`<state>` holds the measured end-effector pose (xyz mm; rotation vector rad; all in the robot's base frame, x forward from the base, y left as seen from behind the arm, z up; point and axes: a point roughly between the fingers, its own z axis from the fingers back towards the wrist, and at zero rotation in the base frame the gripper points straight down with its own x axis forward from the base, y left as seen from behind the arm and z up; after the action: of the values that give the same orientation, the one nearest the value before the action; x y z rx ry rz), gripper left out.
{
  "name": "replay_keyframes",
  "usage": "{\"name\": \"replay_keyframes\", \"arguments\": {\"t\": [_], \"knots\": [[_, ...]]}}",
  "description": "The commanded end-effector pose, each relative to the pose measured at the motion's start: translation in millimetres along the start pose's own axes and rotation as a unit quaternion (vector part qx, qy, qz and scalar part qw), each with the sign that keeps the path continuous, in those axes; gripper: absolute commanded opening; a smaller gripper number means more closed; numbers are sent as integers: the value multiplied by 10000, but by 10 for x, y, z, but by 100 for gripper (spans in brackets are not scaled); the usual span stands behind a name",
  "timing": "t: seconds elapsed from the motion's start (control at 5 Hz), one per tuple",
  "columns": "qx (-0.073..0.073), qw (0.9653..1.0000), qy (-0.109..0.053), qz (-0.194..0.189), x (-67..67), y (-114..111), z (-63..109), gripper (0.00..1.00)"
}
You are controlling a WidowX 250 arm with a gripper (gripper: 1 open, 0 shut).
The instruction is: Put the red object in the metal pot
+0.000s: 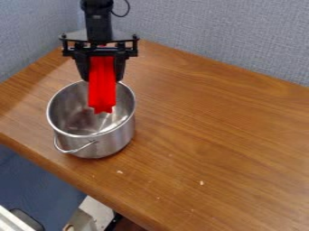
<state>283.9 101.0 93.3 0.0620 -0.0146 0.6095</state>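
The red object (pixel 104 87), a long bright red block, hangs upright from my gripper (pixel 103 65), which is shut on its upper end. The block's lower end dips just past the rim, inside the mouth of the metal pot (pixel 89 119). This shiny round pot stands on the left part of the wooden table (pixel 218 135), its thin wire handle lying down at the front. My black gripper points straight down, directly above the pot's far half.
The table's front edge runs diagonally from left to lower right, with dark floor below it. A grey-blue wall stands behind the table. A few small crumbs (pixel 201 183) lie near the front edge.
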Motion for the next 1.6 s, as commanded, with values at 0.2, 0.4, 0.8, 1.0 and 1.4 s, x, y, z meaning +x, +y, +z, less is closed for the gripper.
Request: {"name": "replay_keyframes", "arguments": {"t": [0.2, 0.4, 0.8, 1.0, 1.4], "knots": [[-252, 9995, -11, -180, -25, -107, 266, 0], [-357, 9989, 124, -288, -29, -177, 324, 0], [-393, 9989, 209, -150, -2, -134, 267, 0], [-374, 9990, 248, 15, -5, 1, 212, 0], [-360, 9984, 387, 190, -3, 100, 98, 0]]}}
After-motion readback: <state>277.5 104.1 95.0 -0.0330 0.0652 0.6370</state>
